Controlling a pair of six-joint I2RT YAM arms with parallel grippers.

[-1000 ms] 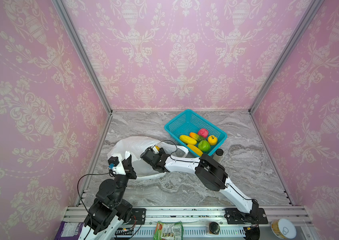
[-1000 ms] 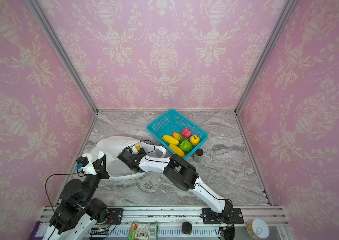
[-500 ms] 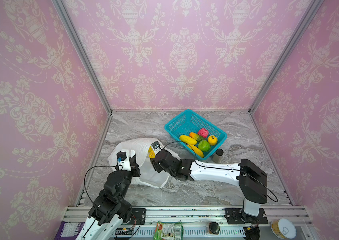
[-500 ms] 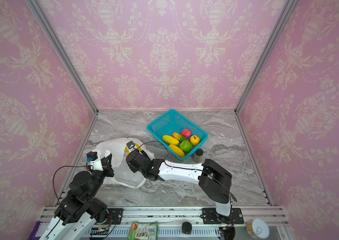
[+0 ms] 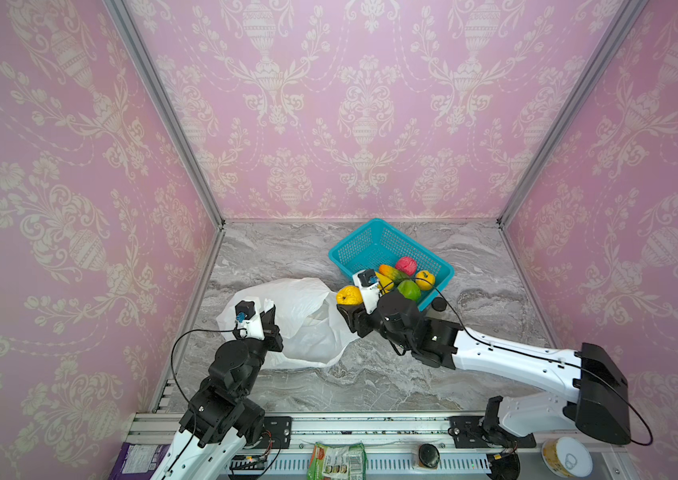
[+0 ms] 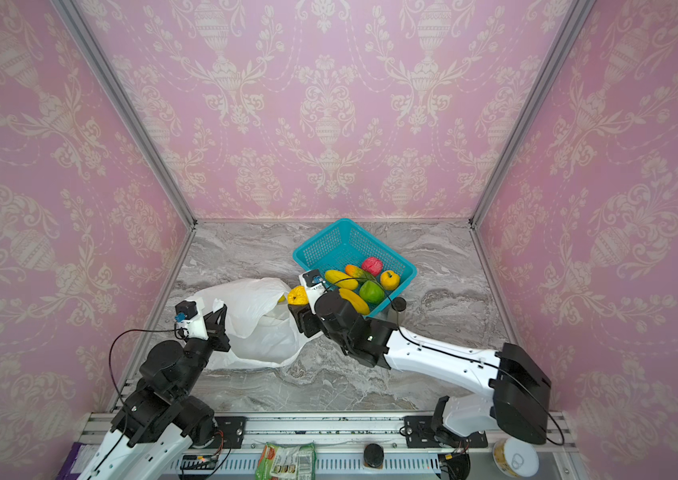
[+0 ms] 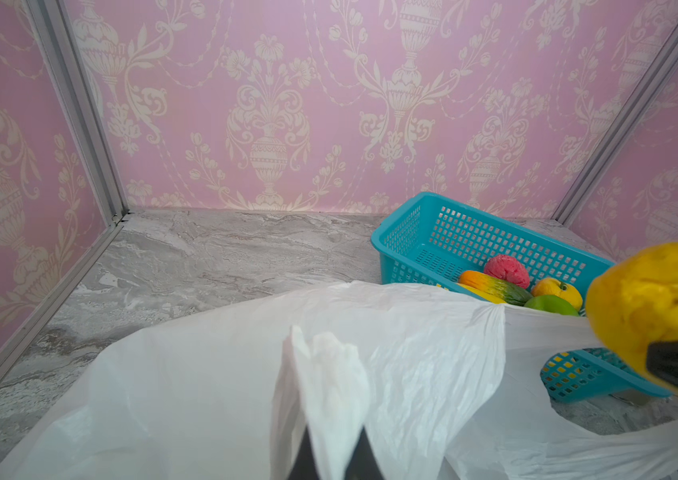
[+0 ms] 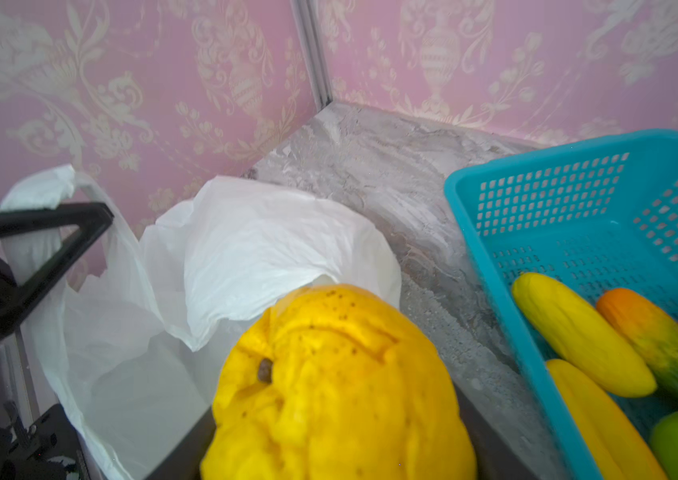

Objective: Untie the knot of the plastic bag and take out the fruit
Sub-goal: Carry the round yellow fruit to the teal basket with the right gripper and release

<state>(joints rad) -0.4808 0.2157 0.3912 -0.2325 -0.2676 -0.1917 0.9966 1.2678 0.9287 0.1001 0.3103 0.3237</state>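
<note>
The white plastic bag lies on the left side of the grey bench. Its mouth is wide open and faces right. In the right wrist view its inside shows crumpled white plastic.

The left claw is pinched together on a strip of the bag's edge. It holds that edge up at the bag's near left side.

The right claw is clamped on a bumpy yellow fruit. The fruit is up in the air. It is outside the bag, between the bag's mouth and the near left edge of the basket, just beside that edge.

The blue basket sits on the bench, to the right of the bag and farther back. Its fruit is all in the near right part:
- a pink-red ball
- a yellow apple
- a green apple
- an orange-green mango
- a yellow banana
- a second banana

The far left part of the basket shows only its blue mesh. A small jar with a dark lid stands on the bench, just beside the basket's near right side.
</note>
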